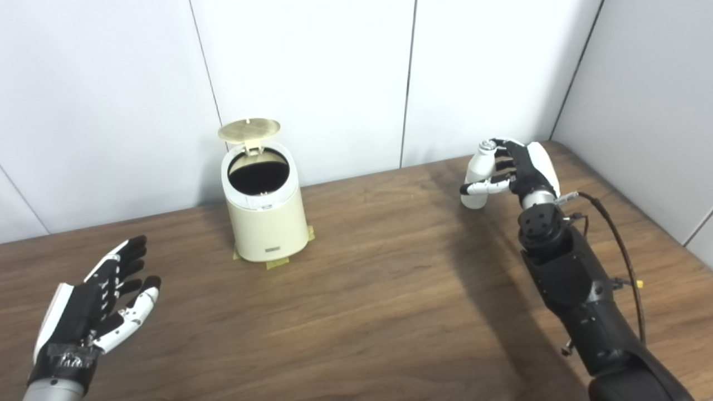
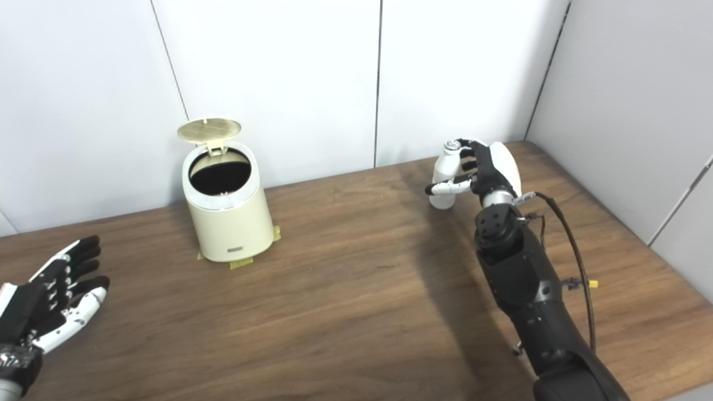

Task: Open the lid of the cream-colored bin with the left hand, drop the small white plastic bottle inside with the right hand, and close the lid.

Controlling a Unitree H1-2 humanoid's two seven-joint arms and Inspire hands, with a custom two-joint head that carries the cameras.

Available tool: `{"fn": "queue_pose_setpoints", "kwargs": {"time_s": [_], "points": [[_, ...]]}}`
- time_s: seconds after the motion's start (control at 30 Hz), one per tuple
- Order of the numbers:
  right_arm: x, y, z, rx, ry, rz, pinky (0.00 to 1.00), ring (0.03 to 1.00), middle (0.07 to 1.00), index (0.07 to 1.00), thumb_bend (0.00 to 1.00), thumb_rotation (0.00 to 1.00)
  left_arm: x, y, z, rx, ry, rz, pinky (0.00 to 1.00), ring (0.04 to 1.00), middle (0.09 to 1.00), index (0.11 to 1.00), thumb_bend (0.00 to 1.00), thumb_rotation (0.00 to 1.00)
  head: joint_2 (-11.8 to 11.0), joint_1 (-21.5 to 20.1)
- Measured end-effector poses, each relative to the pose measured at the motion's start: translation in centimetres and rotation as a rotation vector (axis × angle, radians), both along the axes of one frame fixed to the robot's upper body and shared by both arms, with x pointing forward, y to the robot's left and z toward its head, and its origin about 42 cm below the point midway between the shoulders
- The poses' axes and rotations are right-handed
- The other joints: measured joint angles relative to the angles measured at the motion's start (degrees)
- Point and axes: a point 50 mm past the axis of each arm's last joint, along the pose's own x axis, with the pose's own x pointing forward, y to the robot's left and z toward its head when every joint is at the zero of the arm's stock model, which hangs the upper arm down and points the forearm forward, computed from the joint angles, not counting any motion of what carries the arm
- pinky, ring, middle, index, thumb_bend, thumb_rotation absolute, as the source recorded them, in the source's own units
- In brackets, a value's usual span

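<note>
Your left robot hand [image 1: 94, 303] lay open near the front-left corner, clear of the lid [image 1: 249, 129]-up bin [image 1: 264, 209]; your right robot hand [image 1: 521, 167] was closing on the bottle [image 1: 479, 172] for dropping.

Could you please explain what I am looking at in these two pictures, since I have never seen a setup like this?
Both pictures come from two cameras side by side on a humanoid robot's head, so they show one scene from slightly different spots. The dark arms entering from the bottom are the robot's own.

On the wooden table stands a cream-colored bin, its lid flipped up so the dark inside shows. Bits of tape show at its base.

The left hand is off to the side of the bin, open and holding nothing. The right hand is closing its fingers on a small white plastic bottle, far right of the bin; whether the bottle rests on the table is unclear.
</note>
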Motion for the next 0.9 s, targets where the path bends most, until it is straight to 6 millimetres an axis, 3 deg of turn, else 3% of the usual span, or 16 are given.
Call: {"fn": "queue_pose_setpoints", "kwargs": {"time_s": [0.1, 0.17, 0.23, 0.5, 0.6, 0.9], "points": [[-0.19, -0.12, -0.24, -0.021, -0.042, -0.006, 0.49, 0.540, 0.591, 0.623, 0.84, 0.00, -0.04, 0.14, 0.00, -0.005, 0.004, 0.001, 0.86, 0.907, 0.913, 0.929, 0.22, 0.22, 0.1, -0.1], [-0.21, -0.24, -0.27, -0.030, -0.067, -0.012, 0.46, 0.500, 0.485, 0.549, 0.59, 0.00, -0.05, 0.15, 0.00, -0.011, 0.004, 0.005, 0.85, 0.903, 0.913, 0.928, 0.22, 0.21, 0.0, -0.2], [-0.23, -0.27, -0.30, -0.034, -0.085, -0.022, 0.44, 0.479, 0.460, 0.532, 0.54, 0.00, -0.05, 0.10, -0.04, -0.014, 0.005, 0.007, 0.86, 0.908, 0.917, 0.929, 0.22, 0.20, 0.1, -0.2], [-0.17, 0.17, -0.28, -0.065, -0.151, -0.009, 0.38, 0.411, 0.470, 0.510, 0.52, 0.00, -0.12, 0.14, -0.07, 0.011, 0.013, 0.017, 0.90, 0.917, 0.921, 0.939, 0.21, 0.17, 0.0, -0.4], [-0.18, 0.16, -0.29, -0.067, -0.152, -0.011, 0.39, 0.422, 0.474, 0.500, 0.52, 0.00, -0.15, 0.20, -0.10, 0.000, 0.014, 0.023, 0.91, 0.913, 0.917, 0.946, 0.22, 0.24, -0.1, -0.3], [-0.48, 0.16, -0.58, -0.080, -0.163, -0.008, 0.38, 0.415, 0.485, 0.501, 0.52, 0.00, -0.20, 0.05, -0.23, -0.008, 0.022, 0.019, 0.92, 0.909, 0.908, 0.951, 0.21, 0.23, -0.4, 0.5]]}}
